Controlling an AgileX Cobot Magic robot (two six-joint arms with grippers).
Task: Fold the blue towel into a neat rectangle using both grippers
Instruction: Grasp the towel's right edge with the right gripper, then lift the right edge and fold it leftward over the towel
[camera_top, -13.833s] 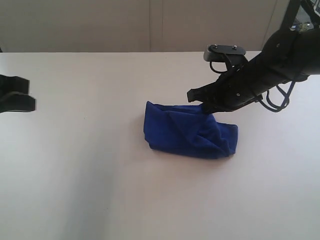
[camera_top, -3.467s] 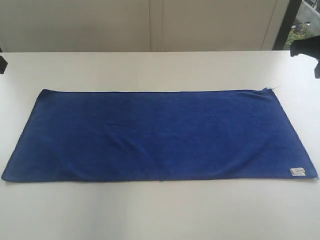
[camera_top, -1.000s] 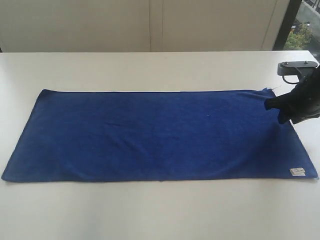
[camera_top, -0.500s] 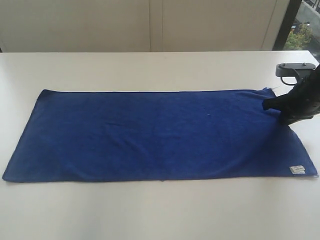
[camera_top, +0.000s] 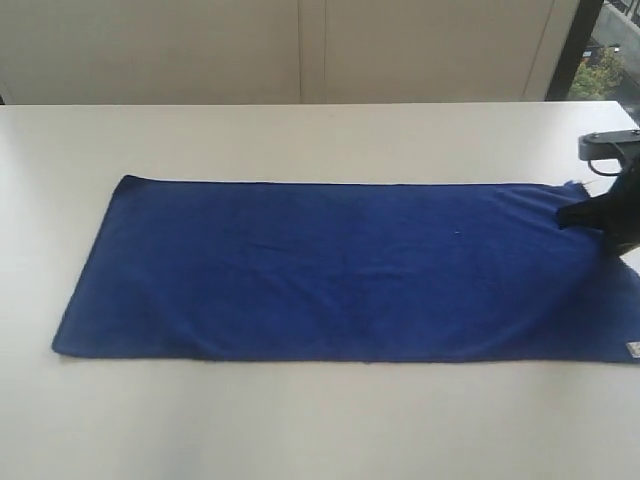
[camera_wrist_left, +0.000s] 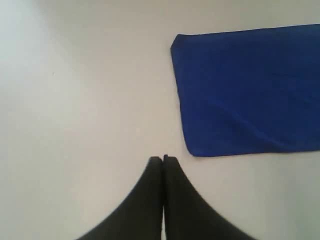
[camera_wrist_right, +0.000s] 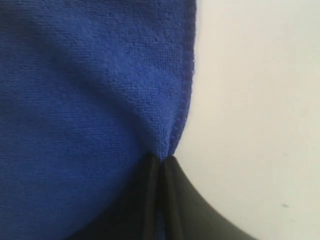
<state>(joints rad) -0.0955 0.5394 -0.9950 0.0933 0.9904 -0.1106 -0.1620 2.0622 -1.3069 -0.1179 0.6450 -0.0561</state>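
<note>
The blue towel lies spread flat as a long rectangle across the white table. At its far right end my right gripper is shut on the towel's hem; up close the cloth puckers into the closed jaws of the right gripper. A corner of the white tag shows at the frame's right edge. My left gripper is shut with nothing in it, high over bare table short of the towel's near left corner. It is out of the exterior view.
A pale wall runs behind the table's far edge, with a dark window post at the right. Bare table surrounds the towel on the near, far and left sides.
My right gripper closed on the towel's right hem and pulled it right. The whole towel slid rightward, its left end now further from the table's left side.
</note>
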